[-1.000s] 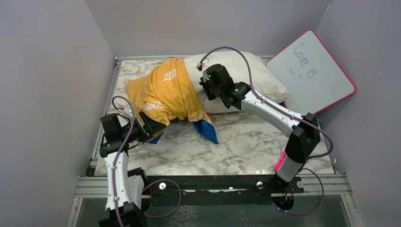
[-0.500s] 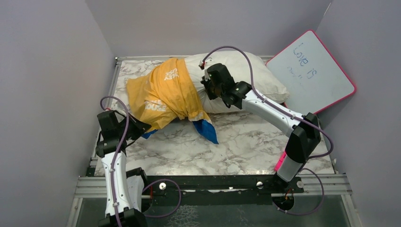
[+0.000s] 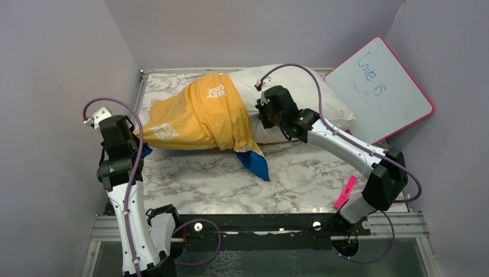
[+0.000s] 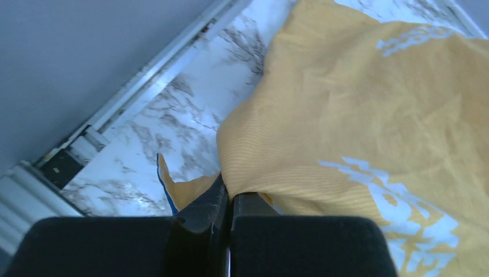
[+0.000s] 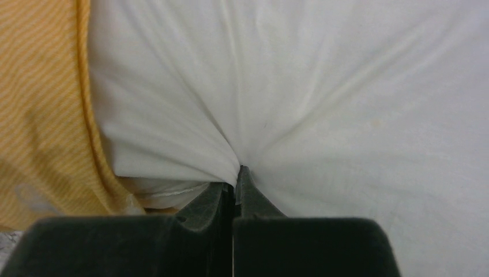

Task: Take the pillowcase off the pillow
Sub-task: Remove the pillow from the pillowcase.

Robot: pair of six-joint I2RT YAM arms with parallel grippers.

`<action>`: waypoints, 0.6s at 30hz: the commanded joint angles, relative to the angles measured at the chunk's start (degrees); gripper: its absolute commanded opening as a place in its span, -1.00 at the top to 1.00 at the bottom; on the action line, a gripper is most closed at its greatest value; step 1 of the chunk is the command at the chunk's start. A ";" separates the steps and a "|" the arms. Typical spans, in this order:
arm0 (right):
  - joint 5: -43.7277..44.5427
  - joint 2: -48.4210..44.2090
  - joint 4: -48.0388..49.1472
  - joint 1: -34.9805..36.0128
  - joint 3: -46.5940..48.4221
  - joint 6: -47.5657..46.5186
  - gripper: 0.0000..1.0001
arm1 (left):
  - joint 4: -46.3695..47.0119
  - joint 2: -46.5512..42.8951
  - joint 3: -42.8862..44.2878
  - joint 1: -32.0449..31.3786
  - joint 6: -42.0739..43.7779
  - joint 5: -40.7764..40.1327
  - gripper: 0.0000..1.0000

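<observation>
left end effector (image 4: 229,199) pinches one pillowcase (image 3: 196,115) (orange side up), right end effector (image 5: 235,184) pinches one pillow (image 3: 311,95).

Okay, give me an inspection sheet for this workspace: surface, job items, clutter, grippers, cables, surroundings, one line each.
Surface: marbled tabletop, metal rail at its edges.
Job's things: pillowcase, orange face up, covers the left part of the pillow; a blue corner lies on the tabletop.
Clutter: whiteboard at right rear; pink object by the right arm's base.
Grippers: left gripper shut on pillowcase edge; right gripper shut on pillow fabric.
Cables: purple cables loop along both arms.
Surroundings: plain grey walls.
</observation>
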 commanded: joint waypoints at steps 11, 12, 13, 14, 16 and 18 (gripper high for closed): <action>2.47 -8.66 -2.36 -2.64 -9.95 0.17 0.99 | 1.60 -0.03 3.08 0.94 6.61 -15.76 0.47; -0.70 -9.63 -1.95 -2.66 -11.19 -0.88 0.99 | 1.69 0.03 2.51 0.94 6.59 -10.72 0.11; -4.85 -10.61 -1.41 -2.66 -12.73 -2.88 0.99 | 2.04 -0.04 1.63 0.94 6.55 -6.48 -0.19; -8.76 -11.62 -1.29 -2.62 -14.09 -3.78 0.99 | 2.81 -0.07 0.54 0.97 6.38 -1.99 -0.47; -14.96 -13.60 -1.15 -2.57 -17.40 -2.45 0.99 | 4.63 0.48 -1.40 0.94 6.17 7.05 -0.72; -20.90 -15.57 -0.73 -2.51 -20.76 -1.54 0.99 | 6.18 1.32 -2.71 0.94 5.03 15.55 -0.90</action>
